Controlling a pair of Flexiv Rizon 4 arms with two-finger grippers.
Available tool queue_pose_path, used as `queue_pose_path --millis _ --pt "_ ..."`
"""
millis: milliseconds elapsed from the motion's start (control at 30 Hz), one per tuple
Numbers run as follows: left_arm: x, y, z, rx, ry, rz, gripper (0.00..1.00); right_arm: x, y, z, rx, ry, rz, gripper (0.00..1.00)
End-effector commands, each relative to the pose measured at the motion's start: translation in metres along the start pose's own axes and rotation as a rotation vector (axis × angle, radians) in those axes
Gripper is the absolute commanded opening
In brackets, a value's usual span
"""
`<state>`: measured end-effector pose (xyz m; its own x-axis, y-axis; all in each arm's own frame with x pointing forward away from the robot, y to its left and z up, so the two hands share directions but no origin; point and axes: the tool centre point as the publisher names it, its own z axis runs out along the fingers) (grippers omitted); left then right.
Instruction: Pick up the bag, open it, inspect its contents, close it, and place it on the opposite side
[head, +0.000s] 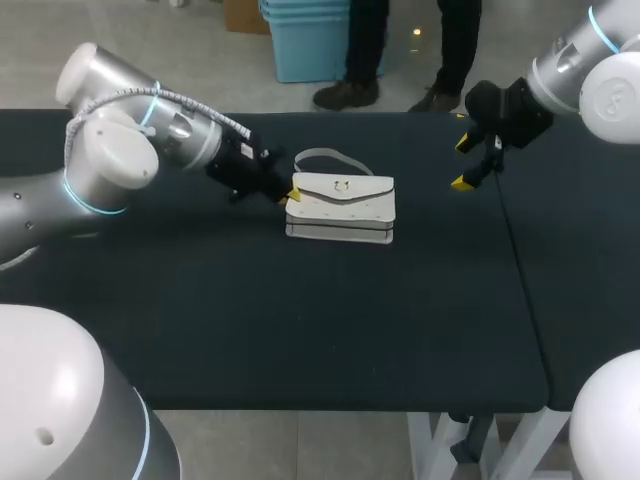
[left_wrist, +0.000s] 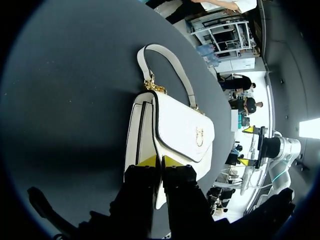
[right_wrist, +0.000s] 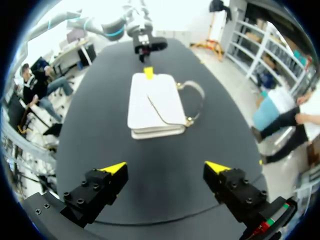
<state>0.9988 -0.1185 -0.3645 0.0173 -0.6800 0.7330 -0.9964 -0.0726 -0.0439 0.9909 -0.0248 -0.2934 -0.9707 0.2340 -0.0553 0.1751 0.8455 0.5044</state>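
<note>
Handbag: I see a small white handbag (head: 345, 200) lying flat on the dark worktop (head: 250, 320), about midway across and nearer the far edge than my side.
Look: an envelope flap folded shut over the front, with a small gold clasp (left_wrist: 199, 135) at its middle. It has dark piping along the edges, and layered gussets show along the near side.
Strap: a short white strap (head: 325, 155) on gold links loops flat on the worktop just beyond the bag's far side.
Long axis: it runs left to right across the worktop in the head view. The strap side is turned away from me, the base toward me and the flap face up.
Left claw: my left claw (head: 288, 197) is at the bag's left end. Its yellow tips are drawn narrow with the left edge of the bag's front panel, below the flap, between them, and both tips press on it in the left wrist view (left_wrist: 160, 161).
Right claw: my right claw (head: 463, 163) hangs above the worktop to the right of the bag, well apart from it. It is spread wide and holds nothing, and in the right wrist view (right_wrist: 165, 167) the bag (right_wrist: 150, 105) lies ahead of the gap.
Arms: the left arm comes in low from the left and the right arm from the far right corner.
</note>
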Motion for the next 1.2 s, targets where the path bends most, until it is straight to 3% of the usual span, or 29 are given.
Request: queue_pose_path --millis 33,400,433,467,500,533,833,1200 --pt "0.002 -0.007 0.011 -0.029 0.003 0.008 0.00 0.000 0.000 0.000 0.001 0.000 0.001 1.00" --pt "0.001 -0.008 0.012 -0.033 0.005 -0.002 0.00 0.000 0.000 0.000 0.001 0.000 0.001 1.00" --pt "0.000 -0.008 0.011 -0.031 0.008 -0.006 0.39 0.000 0.000 0.000 0.001 0.000 0.001 1.00" --pt "0.000 -0.008 0.010 -0.029 0.008 -0.008 0.68 0.000 0.000 0.000 0.001 0.000 0.001 1.00" --pt "0.000 -0.008 0.008 -0.024 0.010 -0.009 0.88 0.000 0.000 0.000 0.001 0.000 0.001 1.00" --pt "0.000 -0.008 0.006 -0.021 0.013 -0.011 0.98 0.000 0.000 0.000 0.001 0.000 0.001 1.00" --pt "0.006 0.000 -0.020 0.025 0.022 0.019 1.00 0.000 0.000 0.000 0.001 0.000 0.001 1.00" --pt "0.031 0.012 -0.053 0.087 -0.020 0.105 1.00 -0.001 0.002 -0.001 0.012 -0.004 -0.008 1.00"
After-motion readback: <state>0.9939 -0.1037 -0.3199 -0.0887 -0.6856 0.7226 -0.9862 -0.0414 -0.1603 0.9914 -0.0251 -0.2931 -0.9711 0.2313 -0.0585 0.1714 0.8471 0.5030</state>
